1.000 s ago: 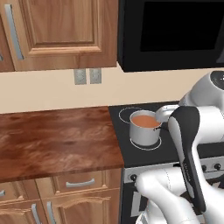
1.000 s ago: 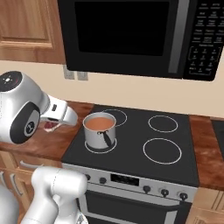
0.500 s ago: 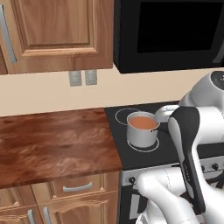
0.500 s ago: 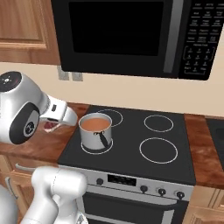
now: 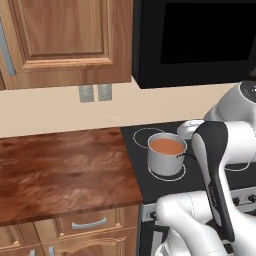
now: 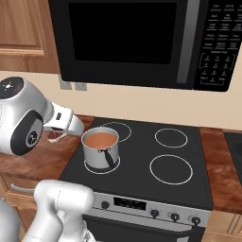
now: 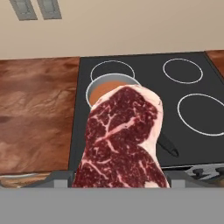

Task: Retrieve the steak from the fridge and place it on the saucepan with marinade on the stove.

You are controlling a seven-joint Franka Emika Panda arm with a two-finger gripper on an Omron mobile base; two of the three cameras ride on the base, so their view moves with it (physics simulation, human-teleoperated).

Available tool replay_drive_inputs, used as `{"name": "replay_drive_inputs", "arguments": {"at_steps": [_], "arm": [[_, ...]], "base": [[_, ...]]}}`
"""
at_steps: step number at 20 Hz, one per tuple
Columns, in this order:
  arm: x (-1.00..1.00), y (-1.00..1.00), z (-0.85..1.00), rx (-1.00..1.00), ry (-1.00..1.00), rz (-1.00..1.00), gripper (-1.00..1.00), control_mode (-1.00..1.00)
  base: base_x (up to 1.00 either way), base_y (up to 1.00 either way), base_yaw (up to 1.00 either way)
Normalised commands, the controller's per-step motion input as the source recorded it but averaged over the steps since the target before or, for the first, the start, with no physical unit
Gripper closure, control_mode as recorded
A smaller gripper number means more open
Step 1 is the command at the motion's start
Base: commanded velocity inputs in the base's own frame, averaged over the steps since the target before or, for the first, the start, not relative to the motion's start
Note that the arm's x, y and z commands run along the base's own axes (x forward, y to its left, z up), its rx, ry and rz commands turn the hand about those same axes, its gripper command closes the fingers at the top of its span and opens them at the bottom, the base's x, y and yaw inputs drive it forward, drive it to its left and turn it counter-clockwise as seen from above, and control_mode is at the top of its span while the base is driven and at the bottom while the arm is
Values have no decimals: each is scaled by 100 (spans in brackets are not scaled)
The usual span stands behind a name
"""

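End effector (image 7: 120, 186) pinching steak (image 7: 121, 139), hanging above stove (image 6: 142, 160) front-left edge, near saucepan (image 6: 99, 150) of marinade (image 6: 99, 140). Other three burners lying free; wooden bench (image 5: 60, 170) adjoining stove. Microwave (image 6: 142, 42) keypad text unreadable.

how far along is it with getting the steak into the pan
Done: the steak is out of the fridge and gripped in the hand, its red slab rising in front of the hand camera. In hand: the carry to the stove, with the base facing the cooktop. Left: the saucepan on the front left burner holds just marinade, so the steak must be brought over it and released.
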Motion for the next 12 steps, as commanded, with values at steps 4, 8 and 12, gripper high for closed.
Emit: {"name": "replay_drive_inputs", "arguments": {"at_steps": [4,8,12], "arm": [[0,0,0,0,0,0,100,100],[32,-1,-45,0,0,0,100,-100],[28,-3,-79,0,0,0,100,-100]], "base": [[13,0,-1],[0,0,0],[0,0,0]]}}
